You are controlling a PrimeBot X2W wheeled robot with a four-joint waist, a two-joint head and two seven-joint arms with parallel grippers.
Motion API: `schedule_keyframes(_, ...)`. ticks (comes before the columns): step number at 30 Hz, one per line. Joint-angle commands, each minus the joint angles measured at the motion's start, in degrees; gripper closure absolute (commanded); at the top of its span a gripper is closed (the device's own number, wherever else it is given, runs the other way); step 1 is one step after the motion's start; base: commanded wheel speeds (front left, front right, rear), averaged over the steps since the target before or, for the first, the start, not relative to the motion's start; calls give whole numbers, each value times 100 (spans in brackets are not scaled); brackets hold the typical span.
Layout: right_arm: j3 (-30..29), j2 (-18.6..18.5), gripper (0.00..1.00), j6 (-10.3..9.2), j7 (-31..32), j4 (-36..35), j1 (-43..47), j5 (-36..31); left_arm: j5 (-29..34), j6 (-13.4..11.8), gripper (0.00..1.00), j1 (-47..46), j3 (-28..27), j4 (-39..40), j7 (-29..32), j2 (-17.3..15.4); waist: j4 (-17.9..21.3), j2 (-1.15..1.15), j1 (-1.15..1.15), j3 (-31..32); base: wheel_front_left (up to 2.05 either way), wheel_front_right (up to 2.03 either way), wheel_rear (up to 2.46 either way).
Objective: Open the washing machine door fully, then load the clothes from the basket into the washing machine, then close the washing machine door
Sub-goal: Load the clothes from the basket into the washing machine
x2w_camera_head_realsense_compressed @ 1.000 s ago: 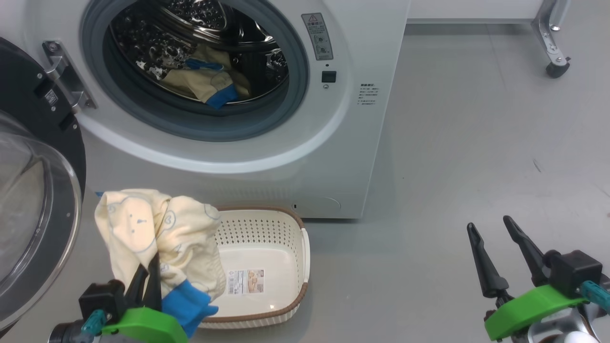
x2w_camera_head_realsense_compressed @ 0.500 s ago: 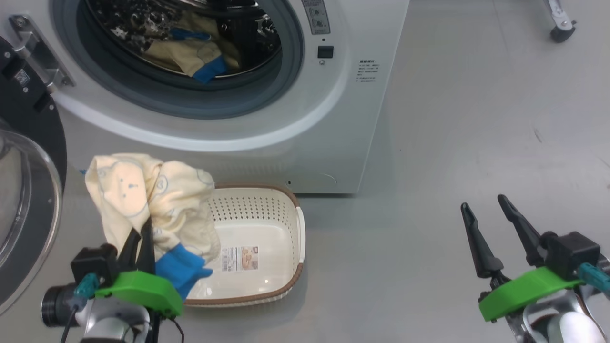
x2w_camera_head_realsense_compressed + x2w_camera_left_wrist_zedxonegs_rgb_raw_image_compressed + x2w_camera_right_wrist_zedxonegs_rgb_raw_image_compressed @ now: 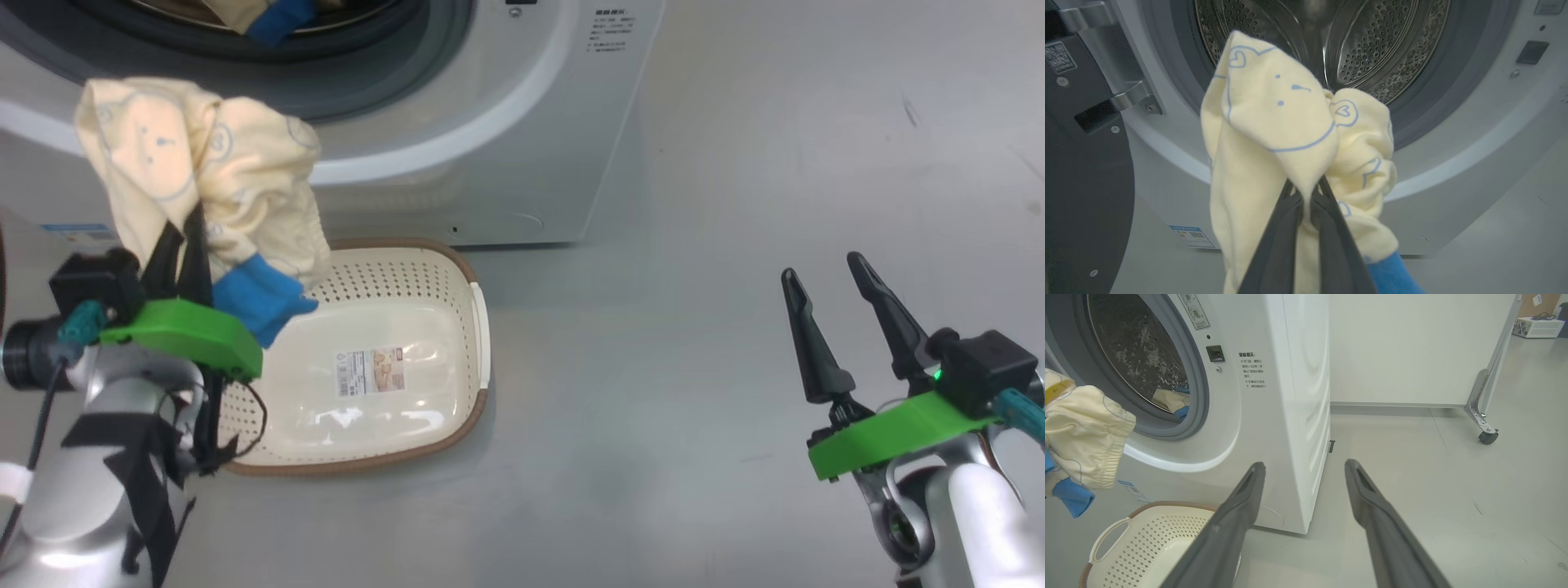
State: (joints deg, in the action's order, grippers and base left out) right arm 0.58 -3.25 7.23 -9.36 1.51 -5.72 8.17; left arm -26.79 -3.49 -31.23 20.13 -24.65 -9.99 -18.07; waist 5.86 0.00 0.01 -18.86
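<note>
Since 1 s ago the left gripper (image 3: 184, 237) has stayed at about the same height and the head camera has tilted down. Its jaws are clamped on the cream bear-print garment (image 3: 180, 155), blue cuff (image 3: 257, 298) dangling over the basket (image 3: 480, 327) at its far-left corner. Garment top is level with the lower rim of the drum opening (image 3: 1412, 118) of the washing machine (image 3: 522, 122). Another garment (image 3: 1169, 401) lies in the drum. The washing machine door (image 3: 1086, 183) is swung open at left. The right gripper (image 3: 820, 268) has jaws wide, holding nothing, well apart to the right.
</note>
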Motion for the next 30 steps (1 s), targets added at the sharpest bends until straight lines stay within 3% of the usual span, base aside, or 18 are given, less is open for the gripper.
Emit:
schedule_keyframes(1, 152, -103, 0, 25, -116, -126, -222, 42, 42, 39, 100, -401, -248, 76, -11, -272, 207, 0, -1, -275, 0, 0, 0)
schedule_keyframes(12, 393, -67, 0, 25, -398, 235, -702, 208, 91, 488, 100, -2010, -298, -867, 238, -712, 725, 0, -1, -977, 0, 0, 0)
schedule_keyframes(19, 554, -35, 0, 25, -508, 406, -888, 308, 12, 747, 100, -2925, -265, -1444, 870, -955, 978, 0, -1, -1290, 0, 0, 0)
schedule_keyframes(30, 746, 6, 0, 25, -561, 563, -1131, 467, 53, 942, 100, -4125, -173, -1914, 1529, -1475, 1319, 0, -1, -1741, 0, 0, 0)
